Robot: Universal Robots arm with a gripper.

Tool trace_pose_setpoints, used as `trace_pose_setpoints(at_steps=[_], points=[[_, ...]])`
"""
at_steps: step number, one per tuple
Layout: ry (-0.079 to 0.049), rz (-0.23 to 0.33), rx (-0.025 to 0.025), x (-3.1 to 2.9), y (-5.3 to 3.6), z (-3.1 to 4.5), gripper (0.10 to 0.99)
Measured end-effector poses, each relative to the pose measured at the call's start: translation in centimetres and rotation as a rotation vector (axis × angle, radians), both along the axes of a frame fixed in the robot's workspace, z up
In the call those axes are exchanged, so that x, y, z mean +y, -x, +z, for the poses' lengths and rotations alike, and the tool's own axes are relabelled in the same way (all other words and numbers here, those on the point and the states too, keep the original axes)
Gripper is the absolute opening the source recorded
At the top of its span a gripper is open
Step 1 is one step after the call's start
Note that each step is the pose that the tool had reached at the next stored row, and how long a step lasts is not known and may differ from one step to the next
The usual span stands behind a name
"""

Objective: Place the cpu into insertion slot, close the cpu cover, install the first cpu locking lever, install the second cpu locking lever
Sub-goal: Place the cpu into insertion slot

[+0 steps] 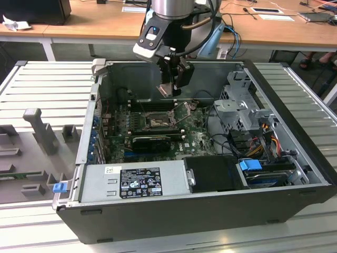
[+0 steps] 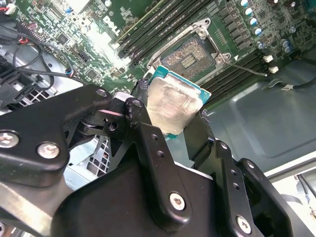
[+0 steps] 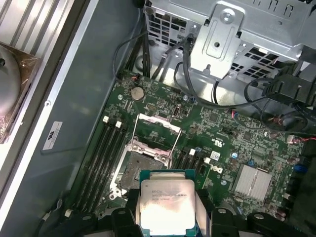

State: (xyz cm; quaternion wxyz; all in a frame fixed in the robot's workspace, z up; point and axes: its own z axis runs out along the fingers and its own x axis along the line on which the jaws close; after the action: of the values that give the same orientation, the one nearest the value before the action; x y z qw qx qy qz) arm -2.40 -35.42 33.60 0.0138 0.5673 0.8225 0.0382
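In the second wrist view the fingers (image 2: 148,143) of the gripper (image 2: 170,121) are closed on opposite edges of the chip (image 2: 174,106), its pale silver face showing. The chip hangs in the air, apart from the bare socket (image 2: 190,57). In the first wrist view the cover (image 3: 157,122) is swung open. In the exterior view the gripper sits at twelve o'clock from the socket, inside the computer case (image 1: 158,213). The grey power supply (image 1: 131,182) lies at six o'clock.

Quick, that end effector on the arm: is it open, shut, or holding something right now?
The end effector is shut on the cpu, holding it in the air above the insertion slot.
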Motion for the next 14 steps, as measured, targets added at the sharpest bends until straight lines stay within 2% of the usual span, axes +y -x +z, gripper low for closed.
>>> trace_pose_setpoints(at_steps=[6, 11, 14], points=[[0.000, -0.050, 0.0000, 0.00, 0.00, -0.12, 0.533], [0.000, -0.066, 0.0000, 0.00, 0.00, -0.31, 0.533], [0.001, -0.070, 0.0002, 0.00, 0.00, -0.79, 0.533]])
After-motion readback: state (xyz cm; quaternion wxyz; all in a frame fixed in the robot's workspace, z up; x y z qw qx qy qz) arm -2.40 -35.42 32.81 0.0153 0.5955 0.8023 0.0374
